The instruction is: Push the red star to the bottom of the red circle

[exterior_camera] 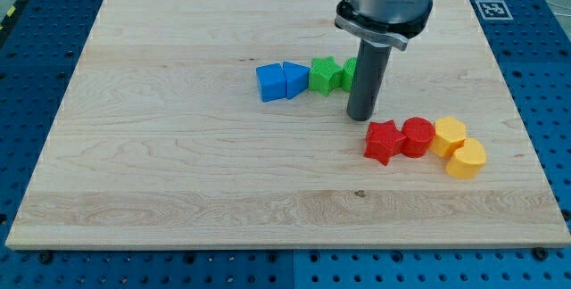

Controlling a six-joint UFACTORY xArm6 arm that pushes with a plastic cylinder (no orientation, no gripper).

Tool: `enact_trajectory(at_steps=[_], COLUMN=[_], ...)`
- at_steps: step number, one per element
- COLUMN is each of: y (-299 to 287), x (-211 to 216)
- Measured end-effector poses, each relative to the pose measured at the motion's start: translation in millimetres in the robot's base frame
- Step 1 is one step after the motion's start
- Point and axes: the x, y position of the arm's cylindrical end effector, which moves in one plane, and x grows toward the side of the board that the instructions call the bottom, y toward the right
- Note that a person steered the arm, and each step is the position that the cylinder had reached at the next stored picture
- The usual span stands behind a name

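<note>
No jaws fitted. My tip [360, 116] stands at 11 o'clock of the red star [384, 141], a light, rigid block touching the red circle [417, 136]; push its upper-left flank.

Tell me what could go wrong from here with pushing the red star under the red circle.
My tip stands just above the red star, toward the view's top-left of it. The red star touches the red circle, which touches the yellow blocks, so a slanted push may drag the circle and shift the target. A straight downward push may simply slide the star down, leaving it left of the circle. The green cylinder sits half hidden behind the rod and could be nudged.
</note>
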Motion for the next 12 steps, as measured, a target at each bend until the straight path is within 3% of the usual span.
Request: enact_trajectory(at_steps=[2,9,12], y=[0.0,14.0,35.2], x=[35.6,90.5,88.5])
